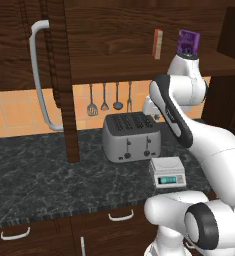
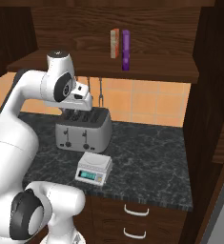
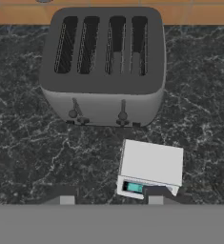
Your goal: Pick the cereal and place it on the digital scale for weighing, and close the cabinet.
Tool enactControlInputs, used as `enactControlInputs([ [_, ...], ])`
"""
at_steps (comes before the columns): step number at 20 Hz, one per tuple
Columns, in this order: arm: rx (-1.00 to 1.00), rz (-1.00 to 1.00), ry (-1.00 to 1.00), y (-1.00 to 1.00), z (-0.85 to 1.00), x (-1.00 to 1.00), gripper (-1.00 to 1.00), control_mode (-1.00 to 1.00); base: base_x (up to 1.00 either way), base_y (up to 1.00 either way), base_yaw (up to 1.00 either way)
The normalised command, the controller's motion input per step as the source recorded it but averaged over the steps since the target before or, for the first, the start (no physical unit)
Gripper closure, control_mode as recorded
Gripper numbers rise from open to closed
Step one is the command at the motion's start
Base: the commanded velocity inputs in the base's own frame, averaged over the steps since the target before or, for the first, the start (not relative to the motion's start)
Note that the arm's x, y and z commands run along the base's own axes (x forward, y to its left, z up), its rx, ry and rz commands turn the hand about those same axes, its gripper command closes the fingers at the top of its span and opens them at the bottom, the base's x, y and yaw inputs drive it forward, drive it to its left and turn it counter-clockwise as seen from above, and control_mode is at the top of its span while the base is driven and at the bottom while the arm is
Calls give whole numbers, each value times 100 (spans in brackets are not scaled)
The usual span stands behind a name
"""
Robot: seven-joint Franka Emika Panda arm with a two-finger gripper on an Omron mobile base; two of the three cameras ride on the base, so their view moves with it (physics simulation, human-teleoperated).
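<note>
A small purple cereal [image 1: 188,42] packet stands upright on the shelf inside the open cabinet [image 1: 109,62], just beside a thin orange-red box [image 1: 158,43]. From the right base view the cereal [image 2: 126,50] shows its narrow edge, close to the right of the box [image 2: 114,43]. Below, on a dark marbled counter [image 1: 34,180], a low grey scale [image 1: 167,172] with a teal display sits in front of a silver four-slot toaster [image 1: 132,136], near but not touching it. Its top plate [image 3: 152,162] is bare. A cabinet door [image 1: 64,75] with a long curved silver handle [image 1: 39,75] hangs open at left. Utensils [image 1: 109,97] hang on the orange tiled wall. The gripper [image 3: 108,198] hovers above the counter, looking down on toaster and scale; its fingers are spread apart and hold nothing.
</note>
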Motion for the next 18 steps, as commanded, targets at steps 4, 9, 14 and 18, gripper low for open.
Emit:
enactControlInputs([
  [4,0,0,1,-3,-11,-36,-100,-100,0,0,0],
  [9,1,-2,0,-36,-8,-57,-100,-100,0,0,0],
  [14,2,-3,-24,-50,41,-39,-100,-100,0,0,0],
  [18,0,0,-27,-53,56,-28,-100,-100,0,0,0],
])
